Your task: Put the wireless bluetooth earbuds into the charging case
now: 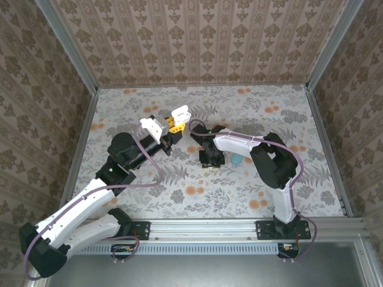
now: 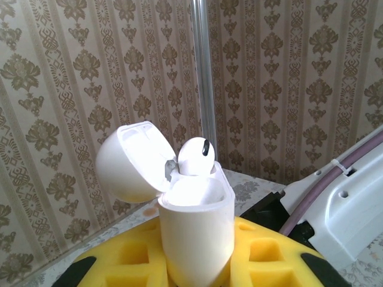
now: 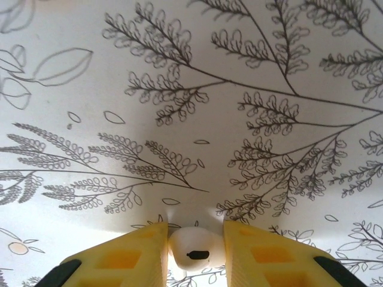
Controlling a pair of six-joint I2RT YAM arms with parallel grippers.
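Floral-cloth table (image 1: 149, 191), two arms over it. Of these, the left arm reaches to mid-table with the left gripper (image 1: 175, 123) clenched on the white charging case (image 2: 196, 221). Its yellow fingers (image 2: 287, 257) pinch the lower body, so the mouth faces up and sits clear of the cloth. My read: it's a fixture, presenting the open case so the other arm can load it. The lid (image 2: 125, 161) is hinged back to one side, out of the insertion path. Meanwhile the right arm is folded down beside it, right gripper (image 3: 195, 234) pointing straight at the table, jaws closed onto a white earbud (image 3: 190, 255), one finger on each flank, dark slot mark facing the camera. The grip is at the very fingertips, probably to leave the bud's body free to enter a socket. Can't tell whether that bud is off the cloth or resting on it. A small teal object (image 1: 237, 159) lies just beside the right arm, partly hidden; possibly another case, not in play. Counts: arms 2, white case 1, teal object 1, white earbuds 2, i.e. one seated earbud (image 2: 195, 156) in the case and one in the right claw. Roughly half done by my estimate; the socket beside the seated bud looks free, though glare washes it out.
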